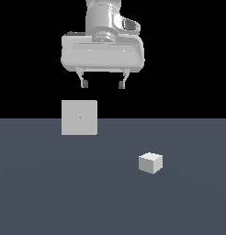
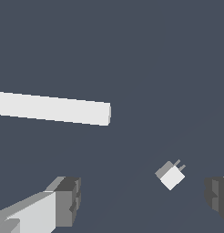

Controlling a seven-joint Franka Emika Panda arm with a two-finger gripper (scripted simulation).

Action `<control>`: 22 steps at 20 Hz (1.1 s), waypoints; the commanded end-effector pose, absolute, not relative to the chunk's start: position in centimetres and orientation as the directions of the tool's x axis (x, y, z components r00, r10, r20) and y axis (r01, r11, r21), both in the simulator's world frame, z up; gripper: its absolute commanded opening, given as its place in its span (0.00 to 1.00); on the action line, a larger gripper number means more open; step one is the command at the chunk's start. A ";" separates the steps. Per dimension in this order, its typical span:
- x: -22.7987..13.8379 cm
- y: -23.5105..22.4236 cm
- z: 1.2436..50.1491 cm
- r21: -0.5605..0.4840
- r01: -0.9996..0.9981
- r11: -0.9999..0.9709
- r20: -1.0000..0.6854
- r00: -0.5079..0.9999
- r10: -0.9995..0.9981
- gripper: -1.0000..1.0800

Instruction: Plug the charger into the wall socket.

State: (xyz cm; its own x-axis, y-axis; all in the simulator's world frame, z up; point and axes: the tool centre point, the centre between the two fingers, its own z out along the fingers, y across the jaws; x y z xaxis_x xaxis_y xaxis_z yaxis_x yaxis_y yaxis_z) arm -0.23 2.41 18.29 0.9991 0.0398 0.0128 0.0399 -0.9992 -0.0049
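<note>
The charger (image 1: 150,163) is a small white-grey cube lying on the dark floor toward the exterior view's right. In the wrist view the charger (image 2: 170,174) shows two short prongs on one side. The wall socket (image 1: 79,117) is a flat upright light-grey square panel with a tiny dark dot at its centre, toward the exterior view's left; the wrist view shows the wall socket (image 2: 52,108) from above as a pale bar. My gripper (image 1: 103,85) hangs high above both, open, with nothing between its fingers (image 2: 63,200).
The dark grey-blue floor (image 1: 50,193) stretches around both objects. Behind it the background is black.
</note>
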 end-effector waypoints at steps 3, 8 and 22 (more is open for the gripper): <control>-0.2 2.4 18.3 -0.004 0.037 -0.999 0.014 0.999 0.037 0.96; -0.4 1.9 17.8 0.000 0.005 -1.000 0.026 1.000 0.005 0.96; -2.2 -1.6 14.0 0.023 -0.257 -0.966 0.125 0.960 -0.252 0.96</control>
State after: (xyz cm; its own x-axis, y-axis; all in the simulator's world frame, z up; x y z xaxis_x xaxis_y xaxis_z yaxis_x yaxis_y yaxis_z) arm -1.87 -1.16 14.57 0.9698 -0.2173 0.1111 -0.2210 -0.9750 0.0219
